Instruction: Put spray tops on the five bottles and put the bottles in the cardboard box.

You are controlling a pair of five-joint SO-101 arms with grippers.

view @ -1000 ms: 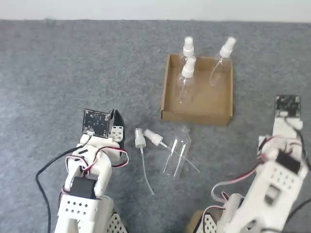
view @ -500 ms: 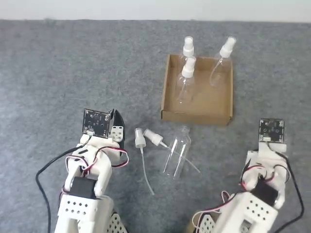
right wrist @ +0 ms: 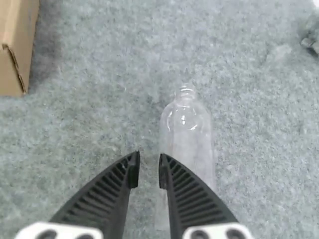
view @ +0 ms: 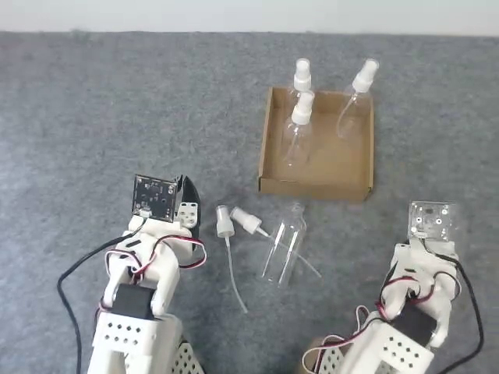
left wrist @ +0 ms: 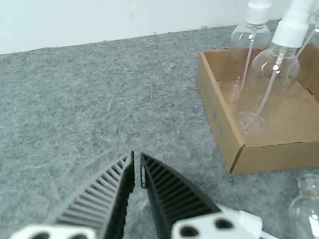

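Observation:
The cardboard box (view: 316, 181) holds three clear bottles with white spray tops (view: 296, 132), standing upright on its floor; the left wrist view has them too (left wrist: 271, 64). One bare clear bottle lies on the carpet in front of the box, another well apart to the right. Two loose spray tops (view: 224, 220) with long tubes lie just left of the first. My left gripper (left wrist: 137, 160) is shut and empty, low over the carpet left of the spray tops. My right gripper (right wrist: 148, 160) is shut and empty, with a lying bare bottle (right wrist: 186, 133) just beyond its tips.
Grey carpet (view: 117, 101) covers the whole table. The left arm (view: 144, 273) sits at the front left, the right arm (view: 417, 304) at the front right. A white wall runs along the far edge. A box corner (right wrist: 14, 50) lies off to one side in the right wrist view.
The right arm has drawn back from beside the box toward the front edge and lowered. The left arm, bottles and spray tops have not moved.

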